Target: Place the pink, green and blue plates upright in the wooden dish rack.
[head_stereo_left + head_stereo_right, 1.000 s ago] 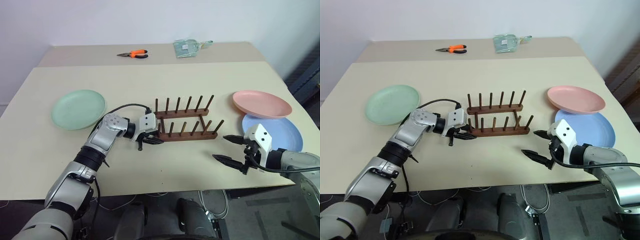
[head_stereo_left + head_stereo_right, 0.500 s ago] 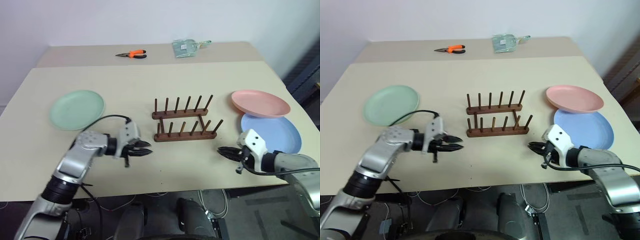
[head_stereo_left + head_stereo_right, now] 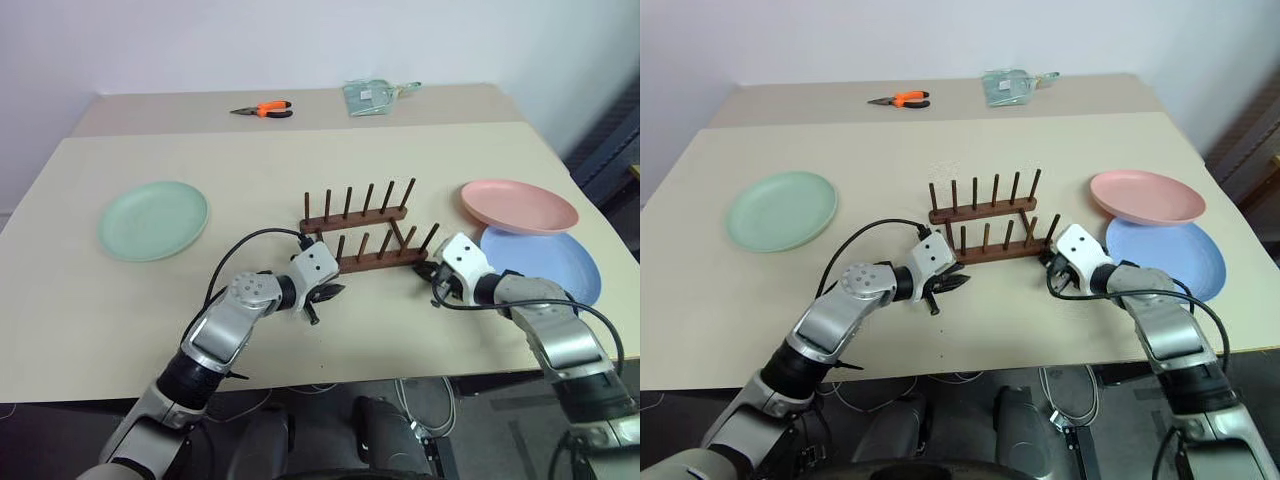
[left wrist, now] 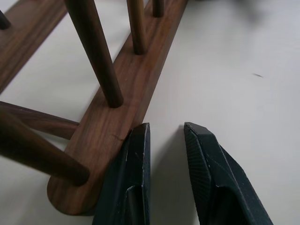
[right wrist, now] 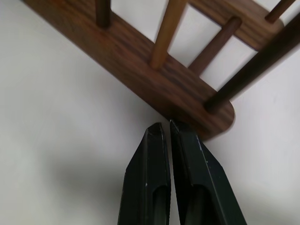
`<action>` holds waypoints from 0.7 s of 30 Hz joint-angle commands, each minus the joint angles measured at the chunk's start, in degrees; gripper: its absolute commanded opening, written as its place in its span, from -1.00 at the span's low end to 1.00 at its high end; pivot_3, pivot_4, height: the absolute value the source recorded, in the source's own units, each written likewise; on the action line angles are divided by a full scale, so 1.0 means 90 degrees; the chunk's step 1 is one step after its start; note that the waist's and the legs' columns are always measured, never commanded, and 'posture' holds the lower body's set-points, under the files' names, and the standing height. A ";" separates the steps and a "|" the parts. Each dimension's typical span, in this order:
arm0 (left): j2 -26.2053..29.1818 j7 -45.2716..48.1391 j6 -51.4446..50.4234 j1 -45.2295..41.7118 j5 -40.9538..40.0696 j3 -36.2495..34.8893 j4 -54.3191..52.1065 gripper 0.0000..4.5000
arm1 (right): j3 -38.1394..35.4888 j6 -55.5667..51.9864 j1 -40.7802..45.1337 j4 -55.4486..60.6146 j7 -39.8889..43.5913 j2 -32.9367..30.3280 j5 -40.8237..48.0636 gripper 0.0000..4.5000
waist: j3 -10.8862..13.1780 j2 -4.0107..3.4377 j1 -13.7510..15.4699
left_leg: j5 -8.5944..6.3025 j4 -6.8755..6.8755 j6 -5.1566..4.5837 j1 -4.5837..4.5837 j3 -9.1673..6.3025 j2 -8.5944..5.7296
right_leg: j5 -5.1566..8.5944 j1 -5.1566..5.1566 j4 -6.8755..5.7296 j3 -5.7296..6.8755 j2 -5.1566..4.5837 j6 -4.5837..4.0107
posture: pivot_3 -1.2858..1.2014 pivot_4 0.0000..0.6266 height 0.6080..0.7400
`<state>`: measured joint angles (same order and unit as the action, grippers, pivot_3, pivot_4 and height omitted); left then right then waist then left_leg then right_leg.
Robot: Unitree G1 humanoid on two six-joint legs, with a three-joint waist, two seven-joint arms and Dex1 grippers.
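Observation:
The wooden dish rack [image 3: 372, 263] stands empty at the table's middle, turned slightly askew. My left gripper [image 3: 333, 292] sits low at the left end of its near bar [image 4: 117, 117]. Its fingers [image 4: 137, 154] stand a narrow gap apart over bare table, one resting against the bar's side. My right gripper [image 3: 432, 273] is shut, its tips [image 5: 161, 129] against the bar's right end [image 5: 206, 112]. The green plate [image 3: 153, 220] lies flat at the far left. At the right the pink plate [image 3: 518, 205] overlaps the blue plate [image 3: 550, 265].
Orange-handled pliers [image 3: 263, 108] and a clear packet [image 3: 372, 96] lie on the second table [image 3: 180, 112] behind. The table's front edge [image 3: 350, 378] runs close below both arms. The blue plate lies just beyond my right forearm.
My right gripper went from wide open to shut and reached in to the rack's right end. My left gripper drew back, then returned to the left end. The rack now sits slightly turned.

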<state>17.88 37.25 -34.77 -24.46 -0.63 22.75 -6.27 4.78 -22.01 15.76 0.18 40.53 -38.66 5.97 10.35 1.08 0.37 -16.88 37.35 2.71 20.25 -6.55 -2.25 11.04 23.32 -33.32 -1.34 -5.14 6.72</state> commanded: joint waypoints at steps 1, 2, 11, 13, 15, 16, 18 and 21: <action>0.0008 -0.0385 0.0090 -0.0031 0.0184 -0.0279 0.0413 -0.49 | 0.0061 0.0324 0.0229 -0.0229 0.0016 0.0105 -0.0144 -0.91 | 0.0000 0.0000 -0.0008 | 0.0000 0.0000 0.0000 0.0000 0.0000 0.0000 | -0.0001 0.0000 0.0000 0.0000 0.0000 0.0001 | 0.03 -0.52 1.00; -0.0005 -0.0443 0.0094 -0.0062 0.0187 -0.0309 0.0492 -0.49 | 0.0080 0.0385 0.0288 -0.0316 0.0012 0.0138 -0.0178 -0.91 | -0.0001 0.0000 -0.0012 | 0.0000 0.0000 0.0000 0.0000 0.0000 0.0000 | -0.0002 0.0000 0.0000 -0.0001 0.0000 0.0004 | 0.03 -0.52 1.00; -0.0034 -0.0572 0.0329 -0.0252 0.0166 -0.0394 0.1004 -0.49 | 0.0094 0.0745 0.0743 -0.0896 -0.0134 0.0395 -0.0451 -0.91 | -0.0005 -0.0004 -0.0122 | 0.0001 -0.0004 0.0002 -0.0009 -0.0001 0.0001 | -0.0006 -0.0003 -0.0009 -0.0001 0.0003 0.0007 | 0.03 -0.52 1.00; -0.0023 -0.0553 0.0446 -0.0249 0.0197 -0.0366 0.0974 -0.51 | -0.0134 0.0538 0.0723 -0.0667 0.0162 0.0227 -0.0160 -0.80 | -0.0005 -0.0004 -0.0124 | 0.0001 -0.0004 0.0002 -0.0009 -0.0001 0.0000 | -0.0006 -0.0002 -0.0009 -0.0001 0.0003 0.0007 | 0.03 -0.52 1.00; -0.0026 -0.0572 0.0464 -0.0248 0.0148 -0.0456 0.0910 -0.52 | -0.0383 0.0377 0.0549 -0.0075 0.0568 -0.0191 0.0068 -0.52 | -0.0004 -0.0007 -0.0116 | 0.0001 -0.0003 0.0002 -0.0006 -0.0002 0.0001 | -0.0007 -0.0001 -0.0009 -0.0001 0.0002 0.0007 | 0.03 -0.52 1.00; -0.0018 -0.0519 0.0482 -0.0234 0.0072 -0.0509 0.0842 -0.52 | -0.0500 0.0322 0.0467 0.0213 0.0704 -0.0409 0.0121 -0.32 | -0.0002 -0.0011 -0.0106 | 0.0001 -0.0003 0.0002 -0.0004 -0.0002 0.0000 | -0.0007 0.0000 -0.0008 -0.0001 0.0002 0.0008 | 0.03 -0.52 1.00; 0.0037 -0.0208 0.0739 -0.0118 -0.0205 -0.0602 0.0480 -0.52 | -0.0936 0.0237 0.0392 0.0669 0.0768 -0.0868 0.0206 0.14 | -0.0002 -0.0012 -0.0113 | 0.0001 -0.0002 0.0002 0.0003 -0.0003 -0.0001 | -0.0006 0.0003 -0.0004 -0.0001 0.0001 0.0009 | 0.03 -0.52 1.00; 0.0079 0.0411 0.0908 0.0099 -0.0791 -0.0648 -0.0324 -0.52 | -0.1573 0.0271 0.0325 0.0780 0.0975 -0.1703 0.0195 0.76 | 0.0000 -0.0014 -0.0122 | 0.0001 -0.0010 0.0002 0.0004 0.0002 -0.0001 | -0.0005 0.0007 0.0000 -0.0003 0.0000 0.0009 | 0.03 -0.52 1.00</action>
<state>18.78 38.34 -28.32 -23.38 -4.66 17.72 -3.99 -5.78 -20.41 18.54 4.92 48.27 -51.96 7.39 10.35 0.95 -0.73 -16.87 37.26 2.73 20.32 -6.55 -2.25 11.00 23.41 -33.31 -1.36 -5.14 6.80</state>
